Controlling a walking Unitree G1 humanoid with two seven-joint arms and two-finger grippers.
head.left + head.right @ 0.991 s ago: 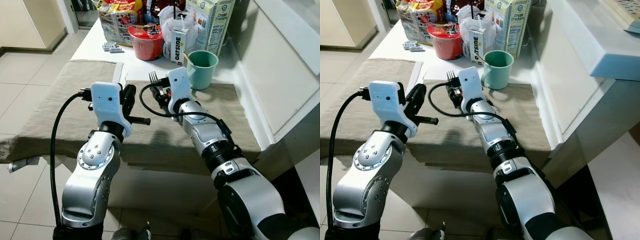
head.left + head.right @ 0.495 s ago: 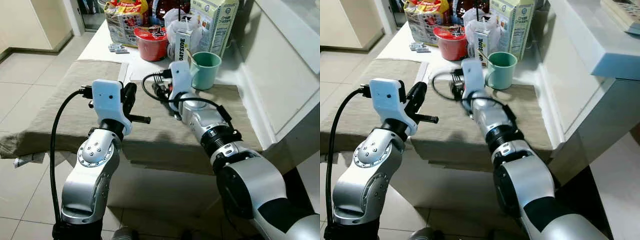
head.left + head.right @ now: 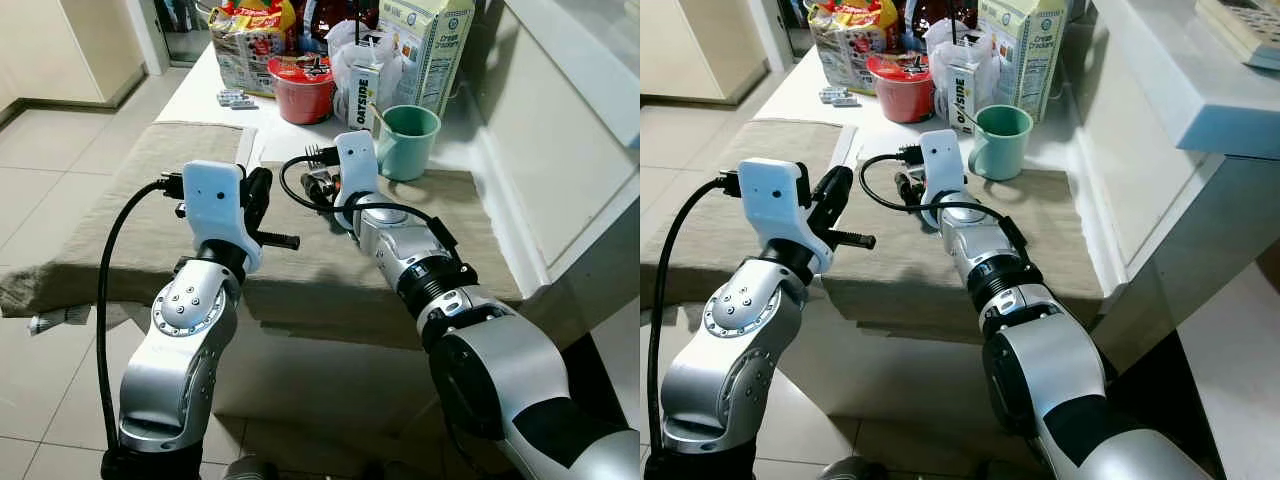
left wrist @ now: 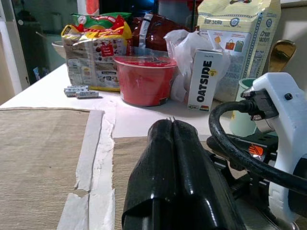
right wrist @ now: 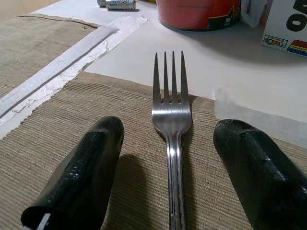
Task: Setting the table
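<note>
Fork (image 5: 171, 115) tines point toward the white tabletop as the utensil lies flat on a woven beige placemat (image 5: 57, 139), between the spread, released fingers (image 5: 79, 172) of the right gripper (image 5: 168, 167), which touch neither side of it. The left gripper (image 4: 175, 177) hovers beside it, fingers pressed together and empty, before a red bowl (image 4: 145, 79), an Oatside carton (image 4: 205, 79) and a green mug (image 3: 404, 140).
</note>
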